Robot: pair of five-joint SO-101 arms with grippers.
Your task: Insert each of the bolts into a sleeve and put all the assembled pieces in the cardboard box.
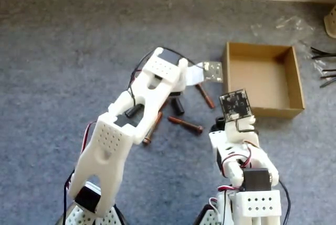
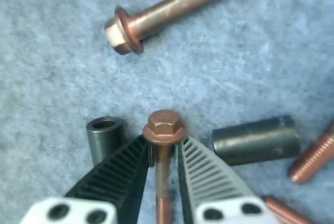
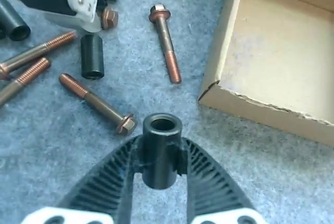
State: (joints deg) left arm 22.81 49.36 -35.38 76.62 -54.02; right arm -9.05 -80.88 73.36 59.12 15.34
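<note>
Gripping a copper bolt (image 2: 164,128) just under its hex head, the left gripper (image 2: 164,148) has its jaws pinched narrowly on the shank. Two lying sleeves (image 2: 255,140) flank it, and a loose bolt (image 2: 172,10) lies beyond. The right gripper (image 3: 160,148) clamps a dark sleeve (image 3: 159,169) near the front corner of the cardboard box (image 1: 281,112). Bare grey carpet (image 1: 52,52) spreads wide on the left arm's outer side.

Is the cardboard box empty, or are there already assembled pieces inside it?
Empty, as far as visible: in the high view the cardboard box has a bare floor with nothing lying on it.
</note>
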